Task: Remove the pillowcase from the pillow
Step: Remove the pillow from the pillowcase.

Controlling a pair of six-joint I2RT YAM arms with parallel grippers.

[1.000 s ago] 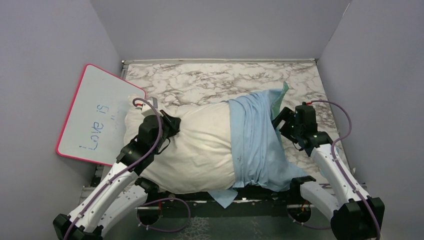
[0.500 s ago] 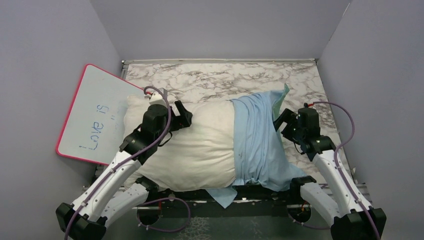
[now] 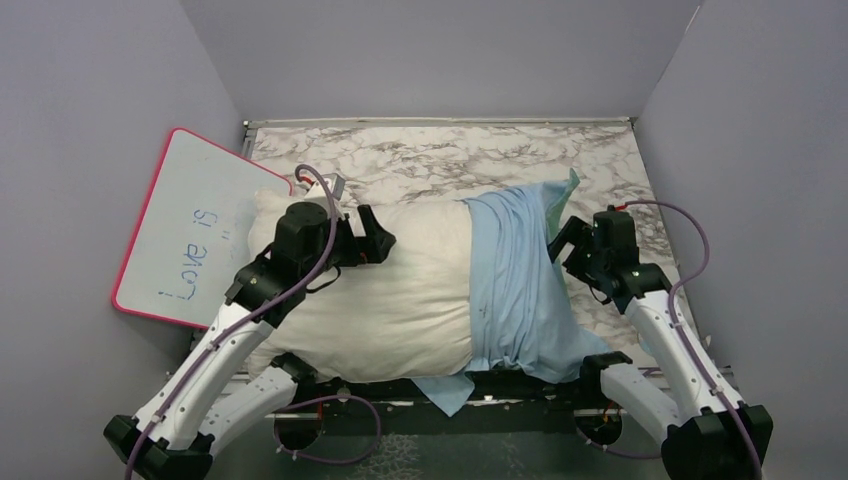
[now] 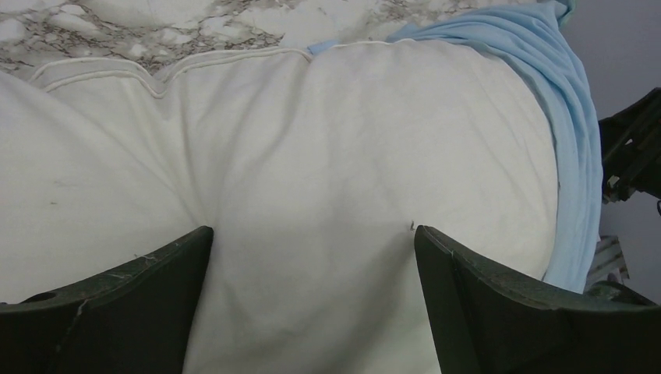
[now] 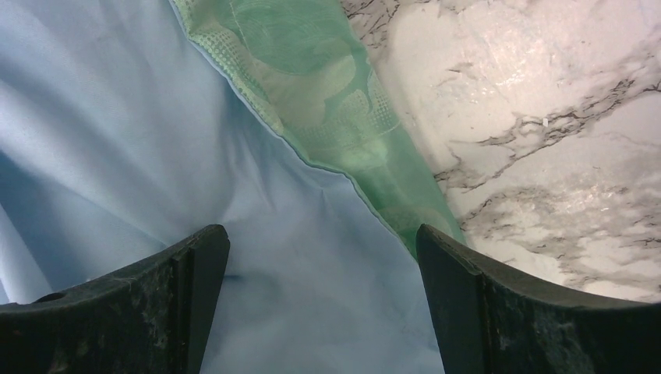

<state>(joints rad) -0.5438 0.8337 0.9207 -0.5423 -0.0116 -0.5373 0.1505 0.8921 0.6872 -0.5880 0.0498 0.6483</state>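
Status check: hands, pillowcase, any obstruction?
Left hand open over bare pillow. Right hand open over pillowcase. Pillowcase covers pillow's right end only. Whiteboard beside left end.

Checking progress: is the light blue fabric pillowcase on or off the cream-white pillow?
Partly on: the light blue fabric pillowcase covers only the right end of the plump cream-white pillow; the rest is bare.

The pillow (image 3: 390, 295) lies across the table (image 3: 420, 165). The pillowcase (image 3: 515, 285) wraps only the pillow's right end. The whiteboard (image 3: 195, 230) sits left of the pillow. My left gripper (image 3: 378, 238) hangs over the pillow's left half, and my right gripper (image 3: 560, 246) is beside its right end.
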